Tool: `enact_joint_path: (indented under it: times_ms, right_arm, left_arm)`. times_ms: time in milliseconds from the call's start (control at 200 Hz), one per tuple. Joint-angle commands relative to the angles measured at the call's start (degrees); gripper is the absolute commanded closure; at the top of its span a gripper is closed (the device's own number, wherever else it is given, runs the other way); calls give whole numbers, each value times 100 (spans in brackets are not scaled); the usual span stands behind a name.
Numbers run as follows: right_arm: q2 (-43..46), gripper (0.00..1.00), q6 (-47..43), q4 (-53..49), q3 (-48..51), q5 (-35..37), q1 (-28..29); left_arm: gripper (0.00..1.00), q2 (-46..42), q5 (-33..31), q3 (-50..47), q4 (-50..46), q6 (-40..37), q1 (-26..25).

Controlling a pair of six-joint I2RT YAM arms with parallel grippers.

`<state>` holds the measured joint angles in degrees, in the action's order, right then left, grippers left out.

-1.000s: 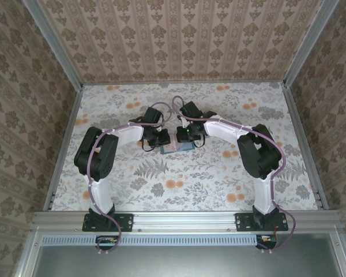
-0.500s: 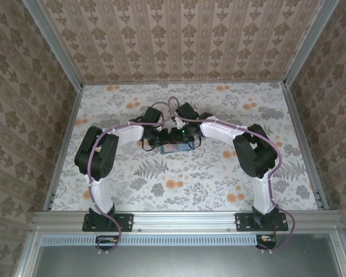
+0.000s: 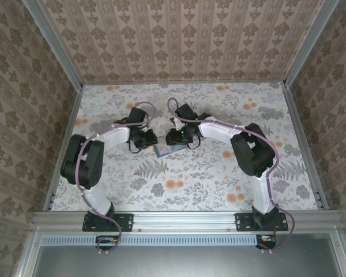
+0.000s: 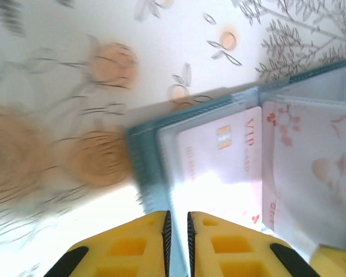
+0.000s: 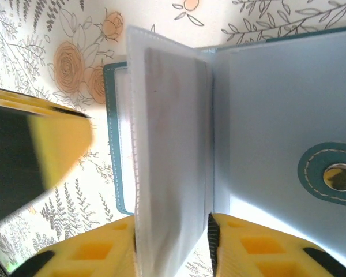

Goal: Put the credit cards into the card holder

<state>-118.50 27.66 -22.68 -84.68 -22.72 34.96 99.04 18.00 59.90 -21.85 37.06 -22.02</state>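
The card holder point(image 3: 164, 149) lay open on the counter point(image 3: 219, 184), between both arms; one pale card point(image 4: 219, 167) already sat in a pocket; a clear sleeve point(image 5: 170, 144) stood up near the fold. The right end effector point(image 5: 173, 248) was partly open with that sleeve between its jaws, seemingly loose; the left end effector point(image 4: 177, 231) was narrow at the holder's edge, and we could not tell whether it pinched anything. To do this step well, we judged, one side should pin the holder flat while the other spreads a pocket mouth.
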Motion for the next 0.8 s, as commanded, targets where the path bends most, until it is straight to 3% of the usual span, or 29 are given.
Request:
enact_joint_path:
  times_ms: [0, 200, 375, 530, 680, 795]
  right_arm:
    - [-132, 60, -10, -51, -194, -104, 85]
    - [-195, 57, -23, -1, -387, -320, 165]
    - [-333, 41, -303, -393, -813, -181, 442]
    - [-292, 39, -278, -335, -718, -231, 507]
    - [7, 39, -421, -485, -541, 271, 277]
    - [139, 39, -767, -982, -572, 1196, 23]
  left_arm:
    - [81, -566, -33, -213, -343, -28, 250]
    - [80, -999, -50, -503, -308, -54, 556]
    - [80, -1098, 19, -545, -264, -24, 679]
    - [80, -1213, 11, -574, -306, -25, 747]
    - [79, -1241, 98, -558, -220, -32, 736]
    - [79, -947, 169, -330, -171, -46, 565]
